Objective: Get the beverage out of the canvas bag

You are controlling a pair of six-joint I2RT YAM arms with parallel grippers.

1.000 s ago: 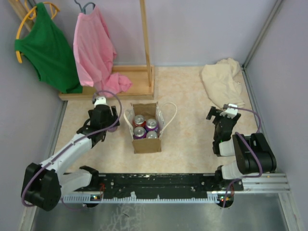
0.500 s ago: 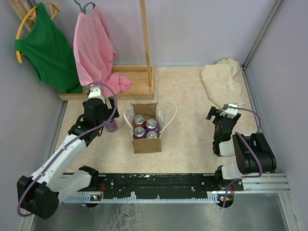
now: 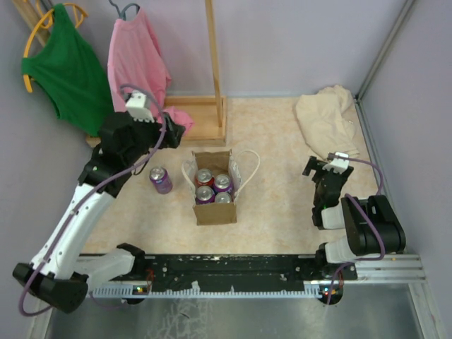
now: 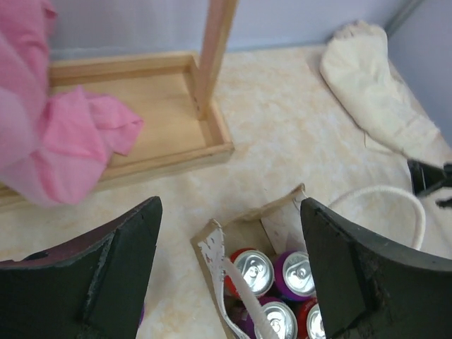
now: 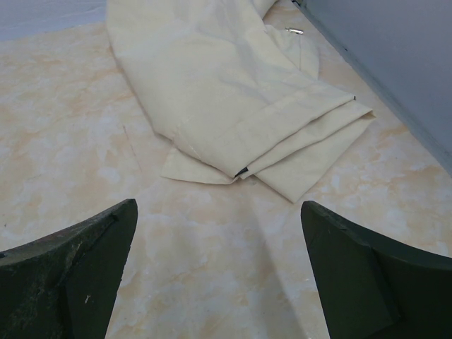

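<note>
Left gripper (image 4: 230,205) hung wide open, holding nothing. One purple can (image 3: 161,180) stood just beside the canvas bag (image 3: 215,212), four cans (image 3: 204,176) inside it

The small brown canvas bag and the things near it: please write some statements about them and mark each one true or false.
1. A purple drink can is on the table outside the small brown canvas bag, on the left arm's side. True.
2. The bag has nothing inside. False: four cans show in its open top.
3. The left pincer is shut on a can. False: it is open and holds nothing.
4. The right pincer is open, with a folded cream cloth on the table ahead of it. True.
5. The bag lies flat on its side. False: it stands upright with its opening upward.
</note>
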